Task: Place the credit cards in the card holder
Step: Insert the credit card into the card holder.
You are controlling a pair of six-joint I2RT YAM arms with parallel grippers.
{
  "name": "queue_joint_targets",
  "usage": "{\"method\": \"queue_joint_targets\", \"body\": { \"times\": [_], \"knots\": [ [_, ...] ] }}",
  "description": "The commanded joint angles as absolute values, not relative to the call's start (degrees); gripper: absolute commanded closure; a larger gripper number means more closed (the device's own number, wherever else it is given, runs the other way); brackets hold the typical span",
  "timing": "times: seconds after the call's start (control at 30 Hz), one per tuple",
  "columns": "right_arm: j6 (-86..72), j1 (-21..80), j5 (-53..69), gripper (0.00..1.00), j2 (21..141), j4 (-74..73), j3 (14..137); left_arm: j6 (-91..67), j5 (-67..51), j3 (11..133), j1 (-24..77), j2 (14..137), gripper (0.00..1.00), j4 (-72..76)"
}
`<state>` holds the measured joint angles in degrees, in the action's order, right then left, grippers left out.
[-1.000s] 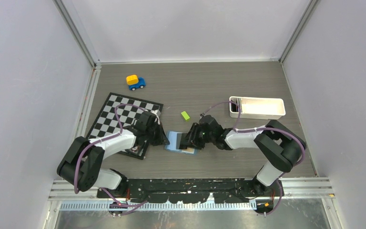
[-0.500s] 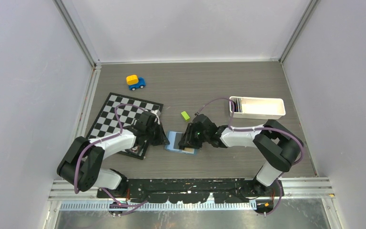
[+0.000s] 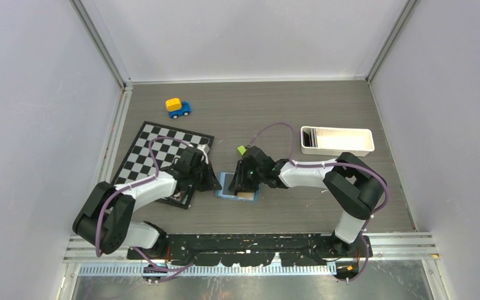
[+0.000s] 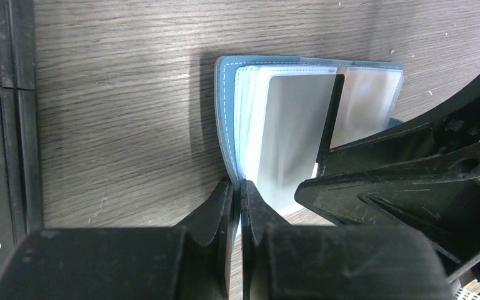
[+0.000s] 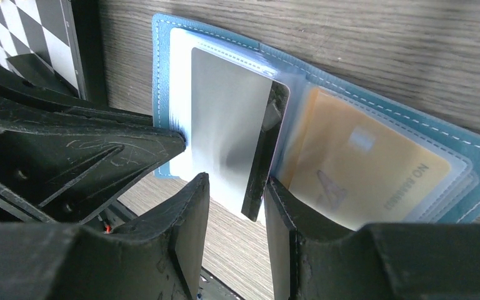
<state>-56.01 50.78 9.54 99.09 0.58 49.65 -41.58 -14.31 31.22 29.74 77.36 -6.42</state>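
**RISKS.** Your right claw (image 5: 236,182) has its fingers apart on either side of a dark card's bare edge. The card lies flat by the fold, seemingly partway into a sleeve. Nothing appears to clamp it, so a quick withdrawal could drag it out. Your left claw (image 4: 237,190) is closed on the 9 o'clock cover edge of the card holder (image 4: 225,112). If that pinch slips, the leaf would likely swing shut with the card.

**CONTAINERS.**
- **Card holder:** lies open on the surface (image 3: 287,106), toward 6 o'clock in the top view.
  - Left leaf: one dark card (image 5: 225,119), partly sleeved.
  - Right leaf: one tan-gold card (image 5: 356,169), sleeved.
- **White tray (image 3: 350,150):** sits at 2 o'clock from the holder, well apart.
  - Contents: stack of dark cards (image 3: 310,135) at its 9 o'clock end.
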Motion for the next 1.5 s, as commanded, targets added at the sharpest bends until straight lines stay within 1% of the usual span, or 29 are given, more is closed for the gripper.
{"method": "queue_joint_targets", "body": {
  "times": [0.0, 0.17, 0.3, 0.37, 0.53, 0.7, 0.93, 1.07, 1.27, 1.47],
  "knots": [
    [-52.9, 52.5, 6.2, 0.57, 100.9, -2.6, 53.5, -41.3, -17.2, 30.4, 30.0, 76.0, 1.00, -4.0],
    [-49.5, 53.8, 2.4, 0.54, 98.4, -9.6, 55.7, -41.2, -15.9, 30.1, 29.9, 74.5, 1.00, -4.6],
    [-47.6, 54.0, -2.2, 0.43, 93.9, -15.0, 55.7, -40.9, -14.9, 30.0, 29.8, 72.0, 1.00, -5.5],
    [-46.9, 54.0, -4.6, 0.39, 91.4, -17.7, 55.5, -40.7, -14.9, 30.0, 29.6, 71.3, 1.00, -5.8],
    [-46.8, 53.9, -11.4, 0.38, 87.5, -25.0, 55.1, -40.6, -15.0, 30.0, 29.4, 71.0, 1.00, -6.2],
    [-46.6, 53.9, -14.2, 0.38, 88.4, -27.0, 54.8, -40.8, -15.8, 30.1, 29.4, 71.1, 1.00, -5.8],
    [-48.6, 53.9, -15.4, 0.41, 91.8, -26.8, 54.7, -40.8, -16.3, 30.0, 29.4, 70.1, 1.00, -5.7],
    [-49.1, 53.8, -14.3, 0.46, 93.1, -24.9, 53.6, -40.7, -18.0, 29.6, 29.4, 69.5, 1.00, -4.0],
    [-50.0, 53.9, -11.9, 0.58, 95.3, -22.2, 52.3, -40.6, -20.9, 29.3, 29.4, 69.8, 1.00, -1.0],
    [-50.5, 53.9, -10.8, 0.61, 96.6, -21.2, 51.9, -42.4, -24.4, 28.0, 29.4, 70.7, 1.00, 4.8]
  ]
}}
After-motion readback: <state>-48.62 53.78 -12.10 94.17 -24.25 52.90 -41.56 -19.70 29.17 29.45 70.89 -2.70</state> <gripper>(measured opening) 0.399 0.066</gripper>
